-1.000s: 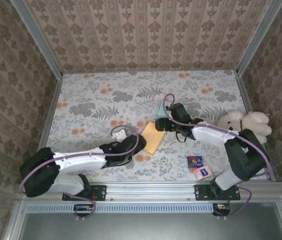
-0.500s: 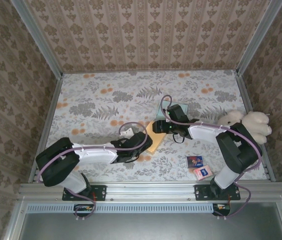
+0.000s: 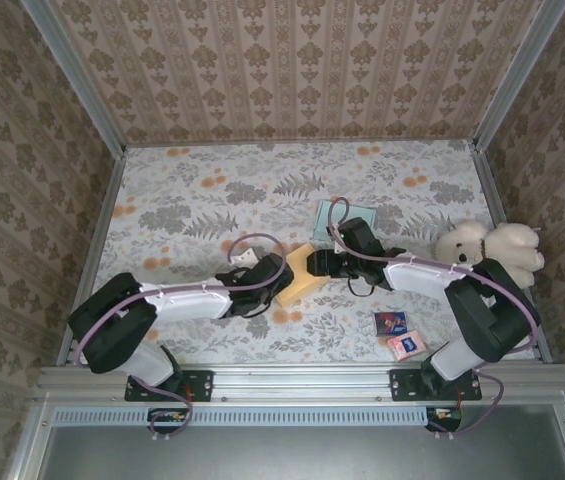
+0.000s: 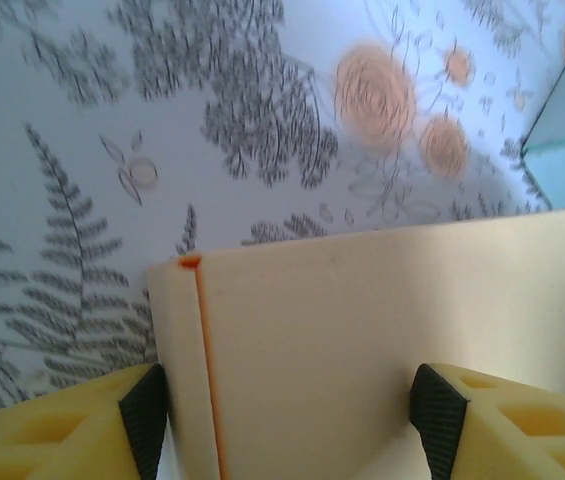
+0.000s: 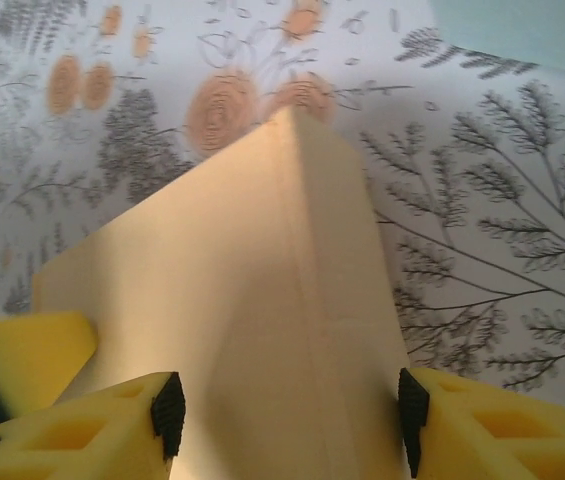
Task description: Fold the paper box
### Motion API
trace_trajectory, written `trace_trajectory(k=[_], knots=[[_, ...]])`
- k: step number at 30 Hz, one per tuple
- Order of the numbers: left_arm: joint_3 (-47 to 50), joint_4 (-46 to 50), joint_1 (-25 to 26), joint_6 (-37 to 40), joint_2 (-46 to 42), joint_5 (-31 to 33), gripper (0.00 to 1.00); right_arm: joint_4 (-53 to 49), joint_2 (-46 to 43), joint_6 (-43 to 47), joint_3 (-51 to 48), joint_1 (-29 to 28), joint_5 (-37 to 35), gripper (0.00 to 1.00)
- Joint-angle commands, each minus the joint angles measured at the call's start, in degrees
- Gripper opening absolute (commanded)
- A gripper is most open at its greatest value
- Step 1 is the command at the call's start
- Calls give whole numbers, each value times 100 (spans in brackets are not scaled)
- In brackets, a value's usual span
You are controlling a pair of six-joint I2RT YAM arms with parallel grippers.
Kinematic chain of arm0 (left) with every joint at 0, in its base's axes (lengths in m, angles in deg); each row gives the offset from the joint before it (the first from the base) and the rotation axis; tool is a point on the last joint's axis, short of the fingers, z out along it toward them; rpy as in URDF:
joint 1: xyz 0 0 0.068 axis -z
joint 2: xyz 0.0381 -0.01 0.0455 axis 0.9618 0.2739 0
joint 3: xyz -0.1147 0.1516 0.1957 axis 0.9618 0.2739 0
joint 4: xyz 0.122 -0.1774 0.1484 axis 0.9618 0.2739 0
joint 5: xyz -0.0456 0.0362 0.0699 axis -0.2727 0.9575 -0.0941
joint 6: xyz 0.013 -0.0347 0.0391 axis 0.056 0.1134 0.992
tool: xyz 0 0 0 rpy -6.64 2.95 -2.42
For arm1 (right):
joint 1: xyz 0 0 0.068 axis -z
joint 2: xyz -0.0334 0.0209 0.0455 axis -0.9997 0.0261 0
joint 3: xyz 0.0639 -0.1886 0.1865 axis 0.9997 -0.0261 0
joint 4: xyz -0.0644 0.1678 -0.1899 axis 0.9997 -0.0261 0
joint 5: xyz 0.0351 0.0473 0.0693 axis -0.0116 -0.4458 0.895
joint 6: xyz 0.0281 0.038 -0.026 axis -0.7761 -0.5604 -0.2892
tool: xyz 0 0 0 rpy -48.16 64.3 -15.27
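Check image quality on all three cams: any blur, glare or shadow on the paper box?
Top external: even light, sharp, no glare; the paper box is small in frame. Left wrist: box face fairly sharp and slightly washed out, tablecloth print soft, most blurred at upper left. Right wrist: soft shadow band down the box beside its crease; print crisp at right, softer at upper left.

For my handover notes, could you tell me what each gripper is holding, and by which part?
The left gripper straddles the yellow paper box at its orange-creased end, the right gripper its raised fold; whether either clamps is unclear.
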Motion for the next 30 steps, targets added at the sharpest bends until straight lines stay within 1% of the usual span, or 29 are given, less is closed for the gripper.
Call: trace_trajectory(k=[1,5,9,14,22,27,30], knots=[[-359,63,-134,366,-255,-53,68,58,-356,-238,20,-300,233,59],[-469,256,-301,713,-493,29,67,110,-514,-434,82,-524,-122,58],[-585,404,-438,1101,-719,284,67,272,-588,-534,167,-657,-450,58],[-720,455,-650,1568,-815,522,67,503,-399,-554,389,-726,-535,57],[-1071,414,-1300,2141,-618,305,67,777,199,-513,1000,-780,-632,57],[-1351,320,-1731,2411,-288,77,67,850,782,-472,1553,-791,-654,56],[-1479,172,-1998,2521,-28,-177,67,856,1089,-424,1864,-791,-696,56]])
